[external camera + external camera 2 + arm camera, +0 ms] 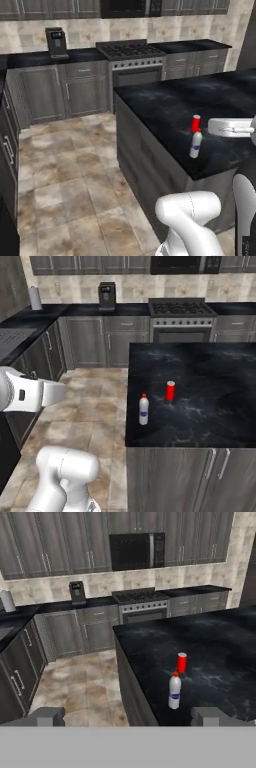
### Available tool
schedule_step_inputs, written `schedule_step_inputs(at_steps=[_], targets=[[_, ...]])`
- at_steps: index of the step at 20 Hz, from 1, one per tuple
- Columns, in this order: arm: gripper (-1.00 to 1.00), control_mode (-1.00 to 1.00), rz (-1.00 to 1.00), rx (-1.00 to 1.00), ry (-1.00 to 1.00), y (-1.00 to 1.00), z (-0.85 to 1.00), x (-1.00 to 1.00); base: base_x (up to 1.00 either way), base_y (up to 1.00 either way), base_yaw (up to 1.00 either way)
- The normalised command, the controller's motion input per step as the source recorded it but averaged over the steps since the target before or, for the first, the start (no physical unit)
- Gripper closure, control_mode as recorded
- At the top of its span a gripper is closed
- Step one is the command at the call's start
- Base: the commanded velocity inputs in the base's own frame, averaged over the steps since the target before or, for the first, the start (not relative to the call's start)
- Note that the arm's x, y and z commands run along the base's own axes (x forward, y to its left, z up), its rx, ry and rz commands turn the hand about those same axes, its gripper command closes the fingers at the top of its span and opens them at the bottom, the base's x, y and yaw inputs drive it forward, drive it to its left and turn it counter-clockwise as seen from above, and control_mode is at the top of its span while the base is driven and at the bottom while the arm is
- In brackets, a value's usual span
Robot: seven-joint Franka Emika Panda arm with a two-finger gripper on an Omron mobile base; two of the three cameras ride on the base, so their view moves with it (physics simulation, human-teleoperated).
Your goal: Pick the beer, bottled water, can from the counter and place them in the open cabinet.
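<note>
tool (128, 716): fingers spread, empty, held high for approach | bottled water (174, 691) upright near tabletop (210, 642) front edge, easiest first pick | can (182, 662) upright just behind it

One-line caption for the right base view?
Bottled water and red can stand apart on the black counter.
</note>
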Motion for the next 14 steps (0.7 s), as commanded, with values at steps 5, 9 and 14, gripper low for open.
schedule_step_inputs(at_steps=[5, 9, 14], targets=[[-1.0, 1.0, 0.0, 0.0, 0.0, 0.0, 0.0, 0.0, 0.38, -0.13, -0.2], [-1.0, 1.0, 0.0, 0.0, 0.0, 0.0, 0.0, 0.0, 0.37, -0.14, -0.2], [-1.0, 1.0, 0.0, 0.0, 0.0, 0.0, 0.0, 0.0, 0.22, -0.02, -0.18]])
